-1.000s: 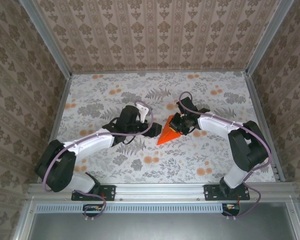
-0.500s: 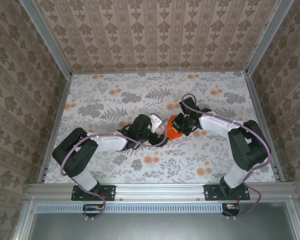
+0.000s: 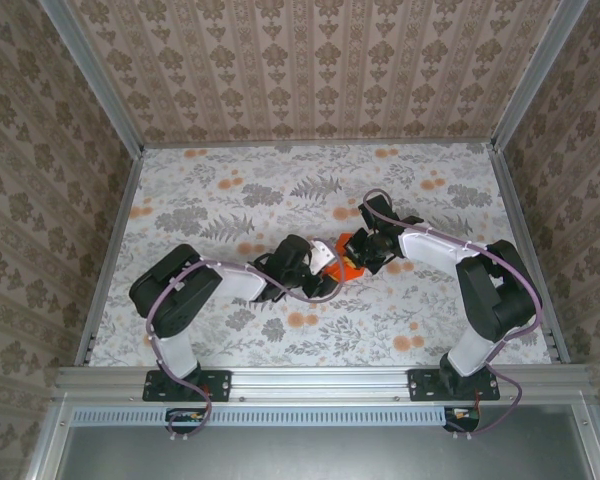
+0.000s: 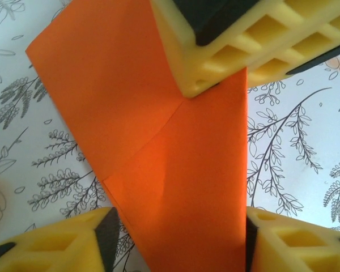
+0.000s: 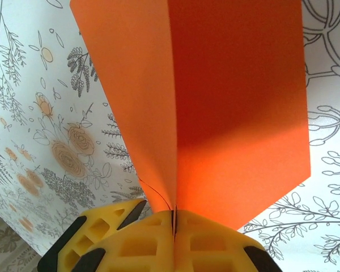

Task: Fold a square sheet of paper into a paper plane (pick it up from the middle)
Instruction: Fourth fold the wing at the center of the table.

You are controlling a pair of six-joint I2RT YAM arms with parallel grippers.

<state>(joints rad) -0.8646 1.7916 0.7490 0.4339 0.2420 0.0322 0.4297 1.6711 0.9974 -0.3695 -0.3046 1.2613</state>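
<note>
The left arm [image 3: 230,283] and right arm [image 3: 435,250] are slim robot limbs with glossy white shells, bulky black joints and black bases. A thin lilac cable [image 3: 150,320] loops along each. The fingers [image 5: 141,243] are bright yellow blocks moulded with square hollow cells and black inserts.

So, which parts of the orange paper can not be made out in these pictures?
Top external: the paper is tiny and partly under the left fingers, so its folds are unreadable.
Left wrist: the right fingers hide its far corner; the bottom edge cuts off its near end.
Right wrist: the top edge cuts off its far end.
</note>
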